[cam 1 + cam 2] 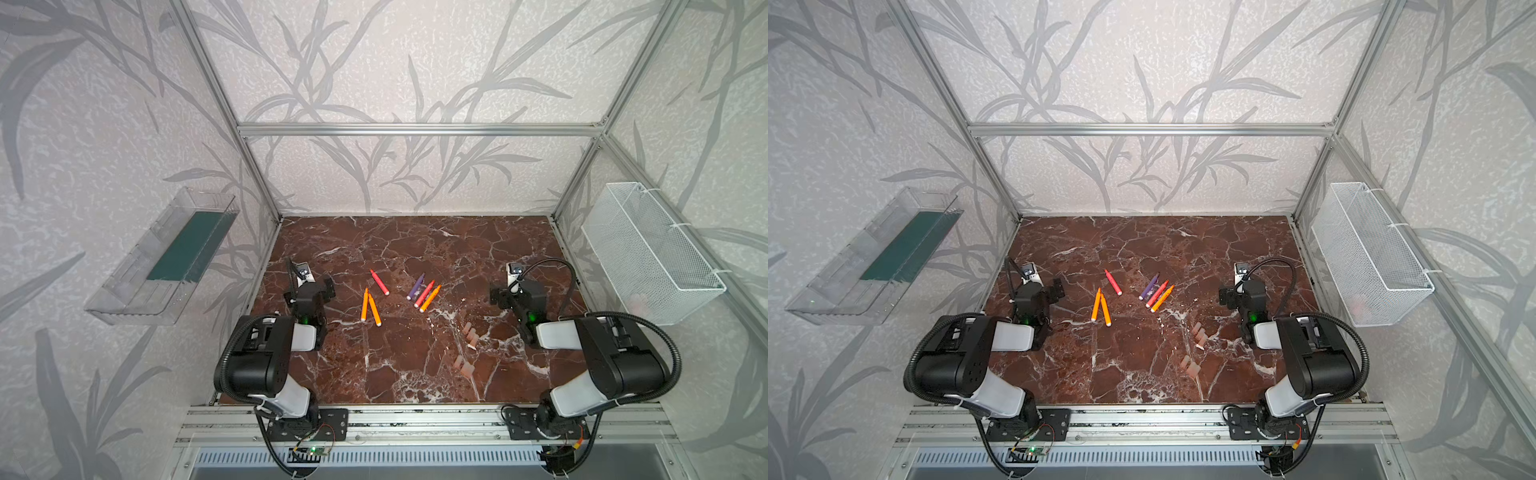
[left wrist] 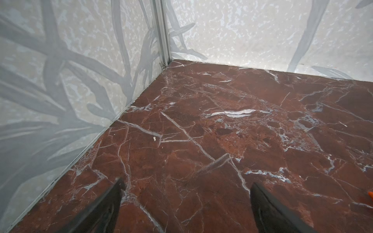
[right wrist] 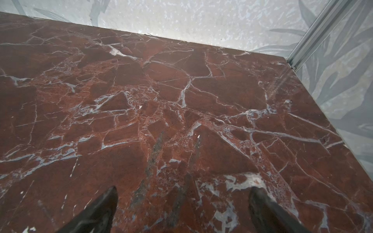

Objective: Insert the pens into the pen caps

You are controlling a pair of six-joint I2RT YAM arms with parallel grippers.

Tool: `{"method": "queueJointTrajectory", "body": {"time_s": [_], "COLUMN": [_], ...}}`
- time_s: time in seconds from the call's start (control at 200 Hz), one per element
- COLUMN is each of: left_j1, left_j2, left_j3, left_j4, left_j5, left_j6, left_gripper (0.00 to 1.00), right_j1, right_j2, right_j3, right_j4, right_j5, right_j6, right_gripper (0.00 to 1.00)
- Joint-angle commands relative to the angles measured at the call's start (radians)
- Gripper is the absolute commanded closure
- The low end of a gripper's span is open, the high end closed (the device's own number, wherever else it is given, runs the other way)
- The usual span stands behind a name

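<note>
- A clear plastic tray [image 1: 137, 291] with a dark green liner hangs on the left wall, outside the table's left edge.
- The left pincer [image 2: 186, 182] hovers over the left side of the red-brown marble-patterned table [image 1: 415, 241]. Its jaws are spread wide with nothing between them, and bare surface runs from it to the far left corner.
- Two slim orange pens [image 1: 365, 305] with white butt ends lie mid-table in a narrow V, pointed tips close together at the far end.
- A lone red-pink pen [image 1: 379, 282] lies just beyond them, apart, with its tip aimed far-left.
- A purple pen [image 1: 416, 286], a second red-pink pen [image 1: 424, 294] and a third orange pen [image 1: 430, 298] lie side by side, parallel, tips far-right.
- Stubby, pale pinkish translucent pen caps [image 1: 471, 333] lie right of centre, nearer than the pens and apart from them. A second small cluster [image 1: 466, 368] sits nearer still.
- The right pincer [image 3: 184, 188] hovers over the right side, jaws wide and empty, with open marble reaching the far right corner.
- A white wire-mesh basket [image 1: 652, 257] hangs on the right wall.
</note>
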Motion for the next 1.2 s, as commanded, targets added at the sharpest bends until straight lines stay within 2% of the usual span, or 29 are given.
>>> {"method": "queueJointTrajectory", "body": {"time_s": [0.0,0.985,1.09,1.195], "left_j1": [-0.002,-0.007,-0.072,-0.114], "left_j2": [0.008,0.0,-0.128,-0.298], "left_j3": [0.006,-0.004,-0.033,-0.034], "left_j4": [0.03,0.049,0.003,-0.154], "left_j5": [0.006,0.0,-0.14,-0.231], "left_j6": [0.011,0.021,0.053,0.032], "left_gripper": [0.01,0.01,0.01,0.01], "right_j1": [-0.002,0.001,0.027,0.041], "right_j2": [-0.022,-0.042,-0.156,-0.307], "right_j3": [0.024,0.013,0.026,0.085], "right_j4": [0.003,0.041,-0.085,-0.37], "right_j5": [-0.01,0.012,0.093,0.119], "right_j6": [0.005,0.002,0.008,0.069], "right_gripper": [0.01,0.01,0.01,0.01]}}
